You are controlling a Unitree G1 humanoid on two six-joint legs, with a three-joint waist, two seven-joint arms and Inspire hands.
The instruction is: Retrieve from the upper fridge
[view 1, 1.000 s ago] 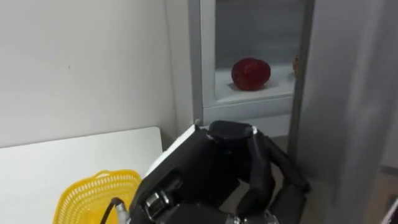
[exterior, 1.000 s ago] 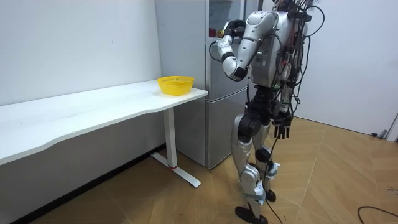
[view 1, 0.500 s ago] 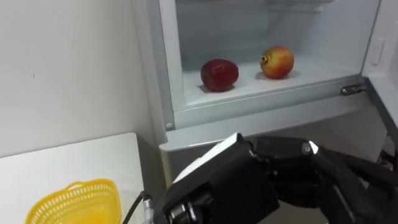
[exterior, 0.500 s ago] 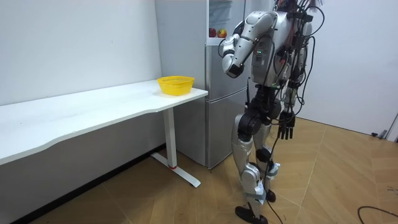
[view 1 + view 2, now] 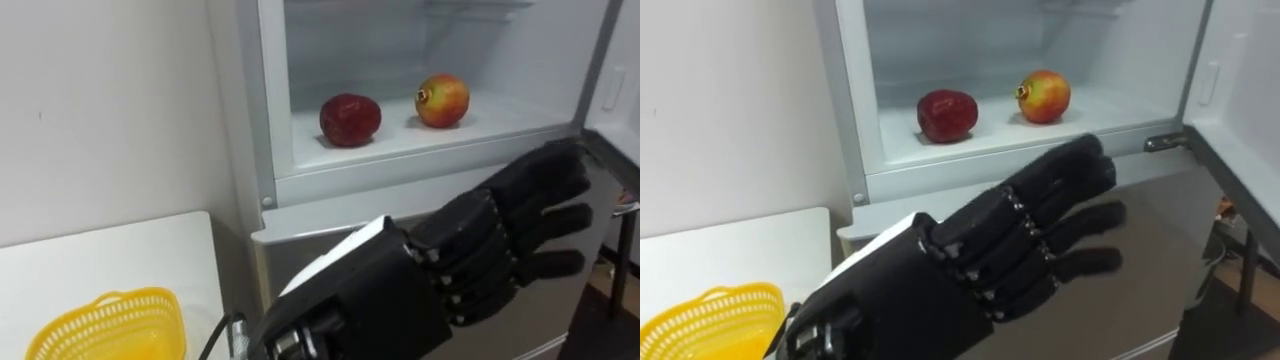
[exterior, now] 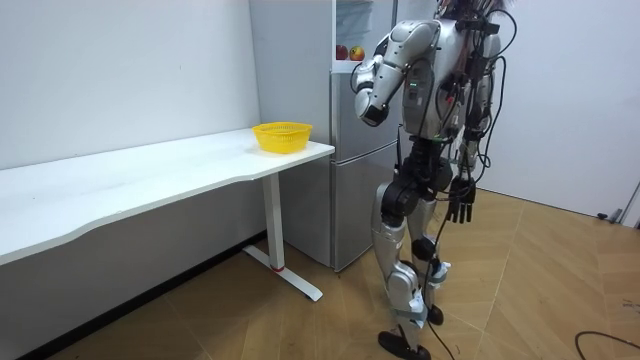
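Note:
The upper fridge (image 5: 268, 120) stands open. On its white shelf (image 5: 400, 140) lie a dark red fruit (image 5: 350, 119) on the left and a yellow-red fruit (image 5: 443, 100) on the right. My left hand (image 5: 490, 245), black, is held out in front of the fridge, below the shelf's edge, with its fingers straight and nothing in it. It touches neither fruit. The same hand (image 5: 1025, 240) lies across the fridge's grey front in the right eye view. My right hand (image 6: 457, 207) hangs open at my side in the room view.
A yellow basket (image 5: 105, 325) sits on the white table (image 5: 120, 255) to the left of the fridge, near the table's end. The open fridge door (image 5: 1240, 110) stands at the right. I stand facing the fridge, beside the table's end (image 6: 300, 150).
My left hand's fingers have gone from curled to straight. The fridge door has swung wide, and both fruits now show. My head's view has shifted toward the open compartment.

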